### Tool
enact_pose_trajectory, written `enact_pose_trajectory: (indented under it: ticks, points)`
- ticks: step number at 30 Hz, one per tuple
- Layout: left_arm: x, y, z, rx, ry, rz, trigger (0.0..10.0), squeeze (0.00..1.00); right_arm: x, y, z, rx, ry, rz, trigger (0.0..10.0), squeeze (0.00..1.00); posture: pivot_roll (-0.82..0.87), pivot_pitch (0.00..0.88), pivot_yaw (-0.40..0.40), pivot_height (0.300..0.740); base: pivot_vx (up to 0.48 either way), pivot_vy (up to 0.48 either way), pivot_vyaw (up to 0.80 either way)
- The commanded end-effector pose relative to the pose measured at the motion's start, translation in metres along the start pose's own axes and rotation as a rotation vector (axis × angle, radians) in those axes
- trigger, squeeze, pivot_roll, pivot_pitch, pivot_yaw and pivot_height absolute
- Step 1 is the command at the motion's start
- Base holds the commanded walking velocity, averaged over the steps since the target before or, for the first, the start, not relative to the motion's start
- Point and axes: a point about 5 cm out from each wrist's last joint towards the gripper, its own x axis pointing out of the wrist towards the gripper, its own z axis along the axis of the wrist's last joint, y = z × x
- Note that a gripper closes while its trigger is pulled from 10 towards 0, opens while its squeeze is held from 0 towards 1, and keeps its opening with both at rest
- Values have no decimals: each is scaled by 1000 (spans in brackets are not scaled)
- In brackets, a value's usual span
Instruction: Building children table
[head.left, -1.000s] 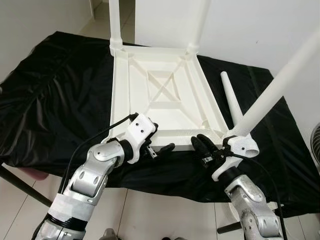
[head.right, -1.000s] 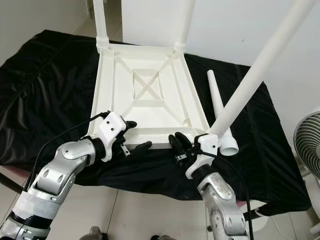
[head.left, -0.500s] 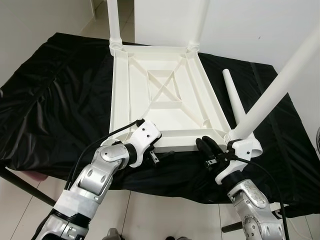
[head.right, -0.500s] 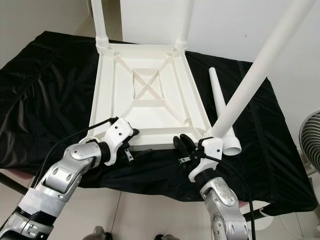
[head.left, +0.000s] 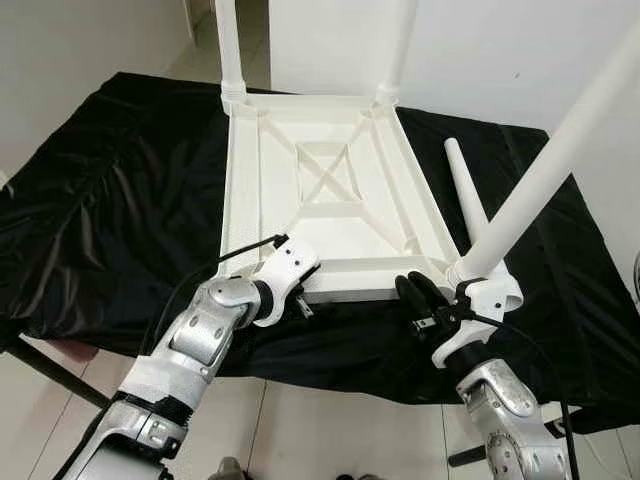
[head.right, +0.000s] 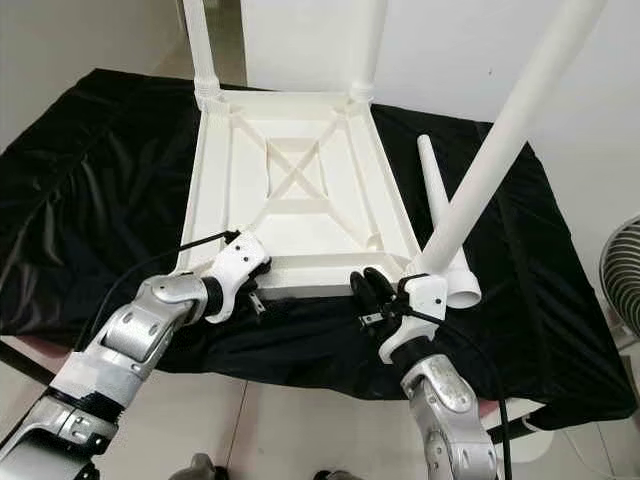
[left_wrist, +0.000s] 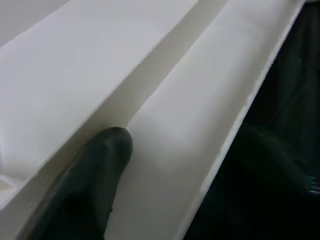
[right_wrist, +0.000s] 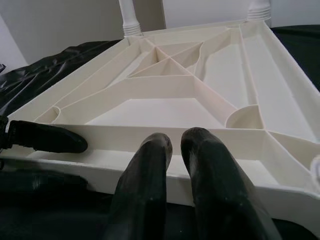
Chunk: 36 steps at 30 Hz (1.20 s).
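Black plastic sheet (head.left: 100, 210) covers a work surface; white plastic children's table top (head.left: 330, 200) lies upside down on it w/ legs fitted at far corners. Loose white tapered leg (head.left: 466, 200) lies just beside its right edge. Left gripper (head.right: 262, 288) clamps the near rim, one finger inside. Right gripper (right_wrist: 175, 150), fingers together, rests against near rim by the right corner.

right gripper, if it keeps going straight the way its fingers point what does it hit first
Most likely the near rim of the upturned white tabletop. The right gripper has its fingers close together just short of that rim, though the remaining gap is hard to judge.
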Motion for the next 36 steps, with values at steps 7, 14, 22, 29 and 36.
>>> enact_pose_trajectory:
  ticks: [7,14,22,29,36]
  points:
    - [-9,25,-9,-67,44,297,0,0,2,-2,0,-11,-7,-18,10000,0,71,93,-24,740,0,0,0]
    - [-13,25,-15,-98,57,338,0,0,4,-2,0,-11,-8,-16,10000,0,77,95,-31,740,0,0,0]
    - [-25,31,-26,-131,82,410,0,0,8,0,0,-14,-7,-1,10000,0,97,101,-45,740,0,0,0]
    - [-40,42,-39,-156,120,487,0,0,10,1,0,-14,-8,4,10000,0,99,104,-49,740,0,0,0]
    - [-58,48,-55,-179,165,541,0,0,11,1,-1,-15,-5,13,10000,0,103,105,-54,740,0,0,0]
